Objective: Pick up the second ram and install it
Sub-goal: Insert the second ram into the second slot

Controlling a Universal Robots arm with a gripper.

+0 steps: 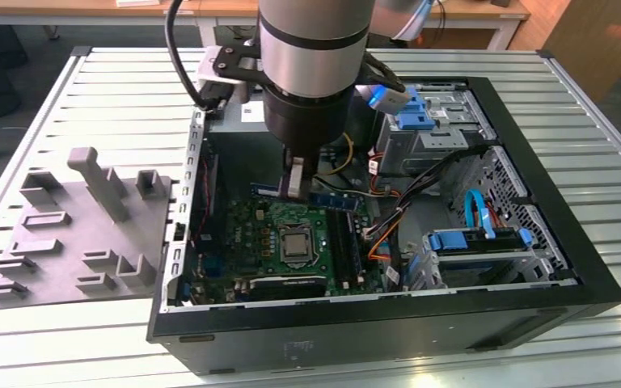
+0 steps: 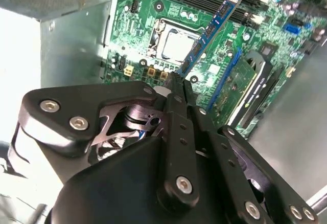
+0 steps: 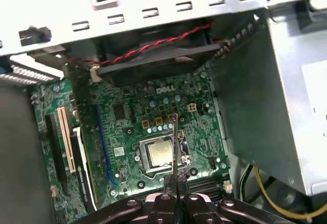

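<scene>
The gripper (image 1: 297, 186) is closed tight on the ram stick (image 1: 332, 199), pinching its flat sides; the stick stands on edge inside the open computer case (image 1: 343, 339), held above the motherboard (image 1: 278, 222) close to the processor socket (image 1: 292, 242); the case lies on the slatted bench (image 1: 106, 81); a grey moulded tray (image 1: 73, 234) sits beside it, toward the bench's edge at the exterior view's left

White logo print on motherboard (image 3: 127, 116); other markings illegible.
</scene>
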